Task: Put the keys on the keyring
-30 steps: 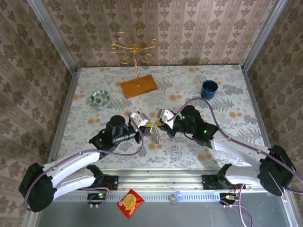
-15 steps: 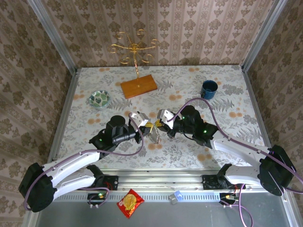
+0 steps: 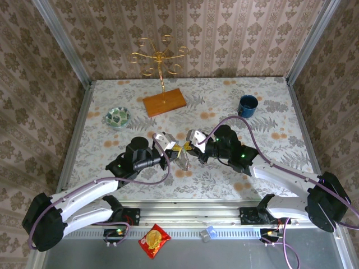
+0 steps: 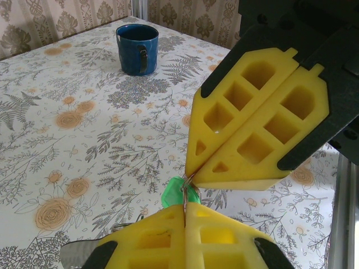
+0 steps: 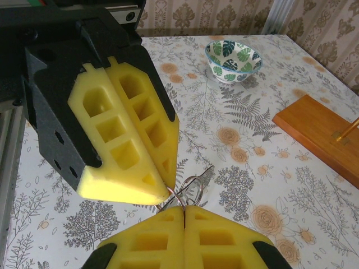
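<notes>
We clench the yellow-padded left gripper (image 4: pixel 185 208) and right gripper (image 5: pixel 184 210) tip to tip on the thin metal wire keyring (image 5: pixel 189 184), steadying it for threading the tiny green-headed key (image 4: pixel 179 194).

Nothing can be seen to have changed since a second ago. From above, the left arm's yellow foam gripper (image 3: pixel 177 150) and the right arm's yellow foam gripper (image 3: pixel 190 147) meet tip to tip at the same spot in the middle of the flowery table. Both are shut tight, just like before. The arms behind them have not bent or swung either. The tiny key with the bright green plastic head (image 4: pixel 178 195) peeks out by the left gripper's tips (too small to find from above, so a little wiggle there could not be told).
</notes>
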Action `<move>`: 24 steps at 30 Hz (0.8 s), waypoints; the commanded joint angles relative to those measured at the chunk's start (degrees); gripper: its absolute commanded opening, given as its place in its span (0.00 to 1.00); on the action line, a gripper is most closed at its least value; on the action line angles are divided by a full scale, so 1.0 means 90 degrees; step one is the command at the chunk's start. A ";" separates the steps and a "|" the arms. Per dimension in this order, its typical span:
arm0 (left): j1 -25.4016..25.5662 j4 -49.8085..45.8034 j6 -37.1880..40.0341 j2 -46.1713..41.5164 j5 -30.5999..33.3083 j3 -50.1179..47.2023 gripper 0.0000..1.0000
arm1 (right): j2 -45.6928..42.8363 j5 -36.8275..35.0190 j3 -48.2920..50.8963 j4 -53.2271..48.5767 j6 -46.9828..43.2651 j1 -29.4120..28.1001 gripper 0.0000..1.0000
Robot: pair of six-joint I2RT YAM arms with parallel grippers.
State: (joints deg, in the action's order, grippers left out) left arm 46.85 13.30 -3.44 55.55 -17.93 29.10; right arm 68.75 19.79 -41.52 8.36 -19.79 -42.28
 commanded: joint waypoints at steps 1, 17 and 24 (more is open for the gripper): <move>0.0018 0.0300 -0.0116 -0.0020 0.0098 -0.0026 0.00 | -0.0119 -0.0013 0.0013 -0.0120 -0.0100 -0.0050 0.00; 0.0019 0.0320 -0.0116 0.0009 0.0098 -0.0004 0.00 | -0.0212 -0.0168 0.0060 -0.0087 -0.0096 -0.0054 0.00; 0.0018 0.0329 -0.0116 0.0020 0.0079 -0.0001 0.00 | -0.0121 -0.0274 0.0021 -0.0061 -0.0091 -0.0053 0.00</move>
State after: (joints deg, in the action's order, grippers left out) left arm 46.85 13.34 -3.46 55.55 -17.50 29.10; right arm 68.05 18.41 -41.52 8.36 -19.77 -42.28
